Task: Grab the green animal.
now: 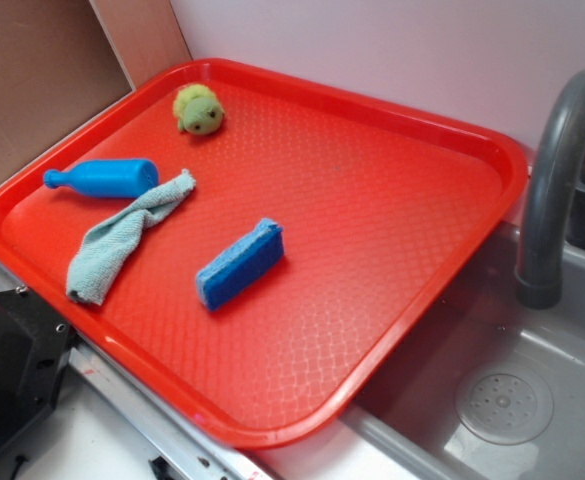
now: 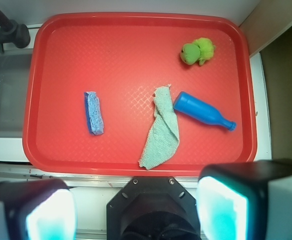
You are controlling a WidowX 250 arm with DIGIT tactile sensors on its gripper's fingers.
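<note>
One green animal (image 2: pixel 197 51) far from claw (image 2: pixel 136 207)

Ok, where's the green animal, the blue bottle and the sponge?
green animal (image 2: pixel 196 51), wrist view, on its fuzzy body.
blue bottle (image 2: pixel 200 111), wrist view, on its wide middle.
sponge (image 1: pixel 240 263), exterior view, on its long side.

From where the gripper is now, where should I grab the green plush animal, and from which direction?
Grip the green plush animal across its round fuzzy body, coming straight down from above. It sits alone near a corner of the red tray, apart from the blue bottle and teal cloth, so a top approach looks clear. The gripper appears open, both fingers spread wide.
</note>
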